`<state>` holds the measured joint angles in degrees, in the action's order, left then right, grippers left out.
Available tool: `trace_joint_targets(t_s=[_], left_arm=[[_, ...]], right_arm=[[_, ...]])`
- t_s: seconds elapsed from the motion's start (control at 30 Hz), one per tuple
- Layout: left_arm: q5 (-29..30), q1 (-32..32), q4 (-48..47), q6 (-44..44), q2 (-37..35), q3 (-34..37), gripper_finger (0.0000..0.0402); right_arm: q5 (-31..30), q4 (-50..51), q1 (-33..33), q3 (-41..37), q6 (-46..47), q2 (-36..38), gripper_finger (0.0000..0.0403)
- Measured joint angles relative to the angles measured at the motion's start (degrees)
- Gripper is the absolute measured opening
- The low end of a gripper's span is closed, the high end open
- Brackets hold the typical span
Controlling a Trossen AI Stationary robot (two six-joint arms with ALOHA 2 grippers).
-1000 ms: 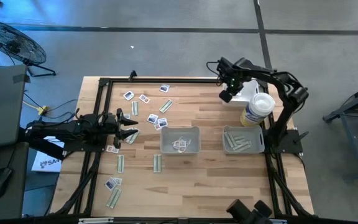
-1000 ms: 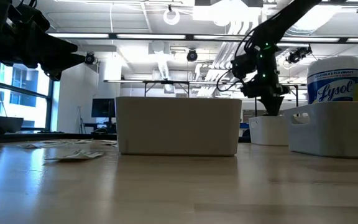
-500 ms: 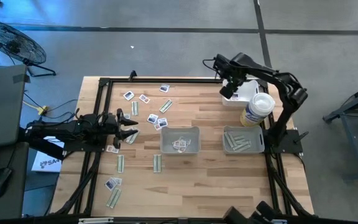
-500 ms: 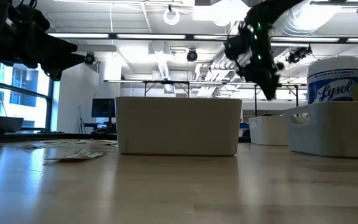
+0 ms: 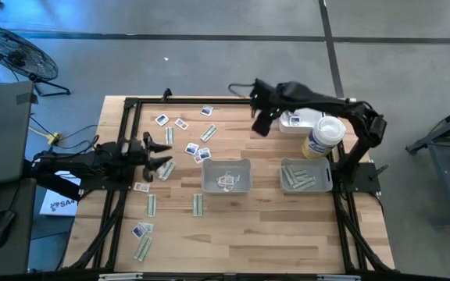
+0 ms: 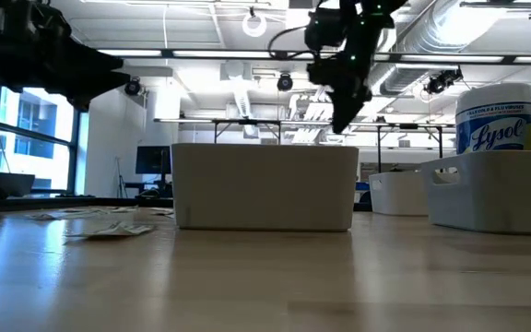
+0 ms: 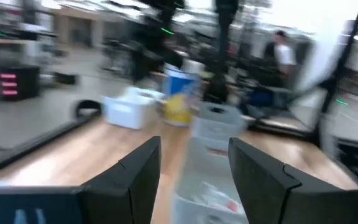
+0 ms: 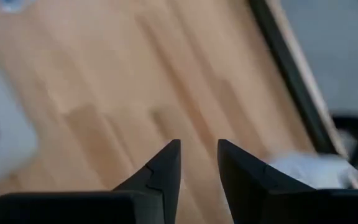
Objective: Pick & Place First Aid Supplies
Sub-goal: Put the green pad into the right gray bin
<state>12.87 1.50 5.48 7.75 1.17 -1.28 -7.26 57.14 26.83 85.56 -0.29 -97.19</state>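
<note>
First aid supplies lie flat and scattered on the wooden table: squarish white packets (image 5: 180, 123) toward the far left and narrow green-grey strips (image 5: 151, 204) toward the near left. More white packets lie in the middle grey tray (image 5: 244, 186), and strips lie in the right grey tray (image 5: 286, 168). My right gripper (image 5: 258, 129) (image 8: 197, 149) hangs above bare wood at the far middle, pointing steeply down, open with a narrow gap and holding nothing. My left gripper (image 5: 166, 157) (image 7: 194, 152) waits at the left edge, level, open and holding nothing.
A white tray (image 5: 299, 121) stands at the far right, with a white Lysol bottle (image 5: 323, 136) (image 6: 498, 120) beside it. A black frame (image 5: 131, 105) runs along the table's edges. Bare wood (image 5: 241, 234) spans the near middle. People show in the room beyond, in the left wrist view.
My right gripper has left the white tray at the far right, risen and swung toward the table's left edge, out over the bare wood at the far middle. It carries nothing.
</note>
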Motion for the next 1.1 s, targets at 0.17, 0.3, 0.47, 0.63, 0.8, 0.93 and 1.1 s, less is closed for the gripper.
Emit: trace_joint_targets(t_s=[0.17, 0.3, 0.47, 0.63, 0.8, 0.93, 1.1], left_arm=[[1.7, 0.0, 3.8, 1.9, 4.6, 0.0, 0.0186], [4.9, 0.0, 8.7, 2.3, 11.0, -0.3, 0.0186], [9.3, -2.7, 8.4, 6.1, 21.8, -3.6, 0.0186], [5.2, -12.0, 8.2, 10.8, 32.7, -7.1, 0.0185], [-4.0, -22.5, 8.1, 7.1, 43.8, -11.7, 0.0185], [-17.9, -31.4, 6.4, -1.9, 52.8, -18.7, 0.0185], [-30.0, -40.1, -0.9, -19.4, 65.6, -29.2, 0.0185]], right_arm=[[1.6, -16.4, -5.7, -6.1, -4.9, 0.0, 0.0099], [1.7, -30.3, -8.8, -9.9, -6.5, 0.0, 0.0099], [2.4, -40.3, -9.9, -13.2, -4.4, 0.0, 0.0098], [3.7, -43.8, -9.5, -15.3, -2.2, 0.0, 0.0098], [4.1, -44.9, -9.5, -16.1, -2.1, 0.0, 0.0098], [6.0, -45.0, -9.8, -16.1, -0.3, 0.0, 0.0099], [7.5, -44.5, -10.9, -16.1, 0.5, 0.0, 0.0099]])
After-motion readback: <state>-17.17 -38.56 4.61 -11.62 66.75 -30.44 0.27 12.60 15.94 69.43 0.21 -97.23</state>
